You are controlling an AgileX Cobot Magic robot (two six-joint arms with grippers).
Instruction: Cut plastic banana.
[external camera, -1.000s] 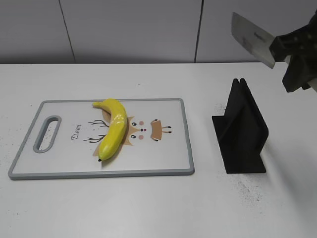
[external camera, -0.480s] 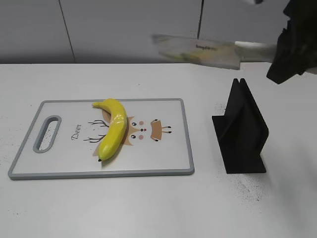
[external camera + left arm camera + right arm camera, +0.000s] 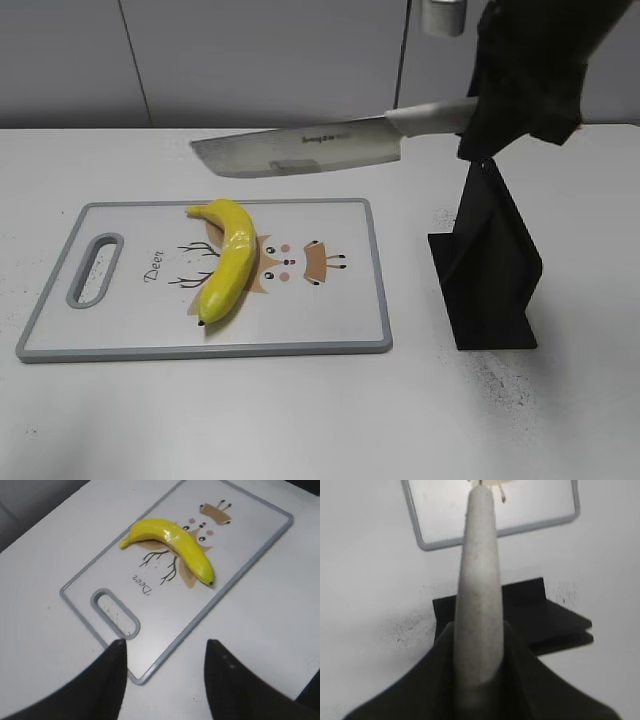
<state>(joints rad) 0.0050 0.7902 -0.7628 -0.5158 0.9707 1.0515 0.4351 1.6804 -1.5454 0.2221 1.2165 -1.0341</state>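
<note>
The right arm reaches in from the upper right, its dark bulk filling that corner of the exterior view. Its right gripper is clamped on the pale grey handle of a cleaver-style knife, the two dark fingers pressing either side of the handle in the right wrist view. The knife is held out sideways in the air, its broad blade stretching leftward from the hand, roughly level and tilted slightly down to the left, with the flat face turned toward the onlooker. The blade hangs over the far edge of the cutting board and touches nothing.

The plastic banana lies on the board a little left of its middle, partly over the printed deer face, its dark tip pointing toward the near edge and its stem end toward the far edge. It is well below the blade and apart from it.

A black knife stand sits on the white table to the right of the board, directly beneath the right arm.

The left gripper hovers off to the side of the board, out of the exterior view; its two dark fingers stand well apart and hold nothing.
</note>
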